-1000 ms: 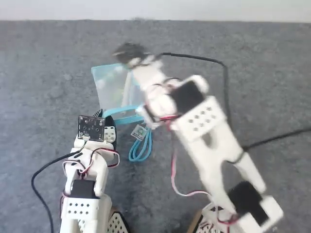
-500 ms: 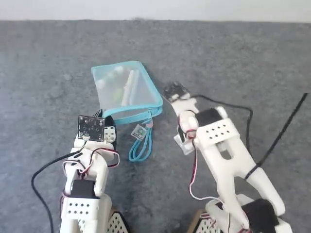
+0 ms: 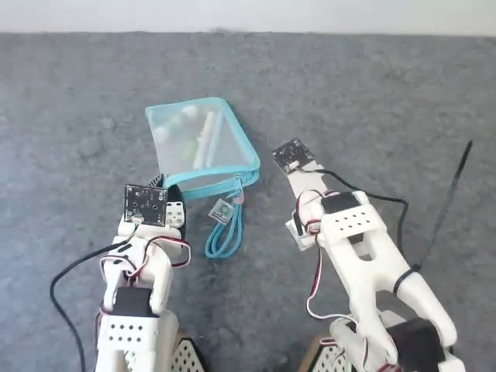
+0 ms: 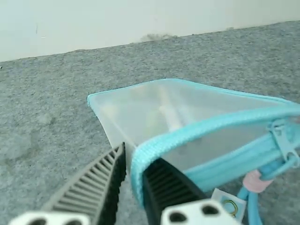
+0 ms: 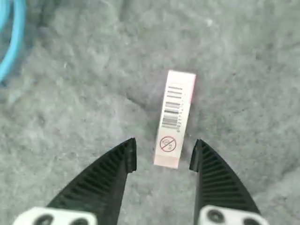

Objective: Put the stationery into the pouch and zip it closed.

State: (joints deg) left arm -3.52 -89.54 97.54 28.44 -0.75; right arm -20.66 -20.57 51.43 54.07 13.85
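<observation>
1. Presently the left gripper [image 4: 135, 165] is clenched on the zip edge of the teal pouch [image 4: 187, 110]. The pouch lies on the grey felt [image 3: 387, 93] just ahead of the left arm.
2. The right gripper [image 5: 163, 147] has its fingers spread. They straddle a small barcode-labelled block [image 5: 174, 117] that lies flat on the felt, and neither finger touches it.
3. Judged done: some stationery is already inside, since a pale stick and greenish shapes show through the clear wall.
4. Judged outstanding: the block must be lifted and put in, then the zip run shut. The zip slider [image 3: 240, 183] sits at the end beside the blue loop [image 3: 225, 236]. The two tapes look parted, so the mouth appears open.
5. Hard to make out:
   - The contents are too blurred to name.
   - The block may be an eraser, unconfirmed.
   - The left wrist view cuts off part of the pouch's slider end.
</observation>
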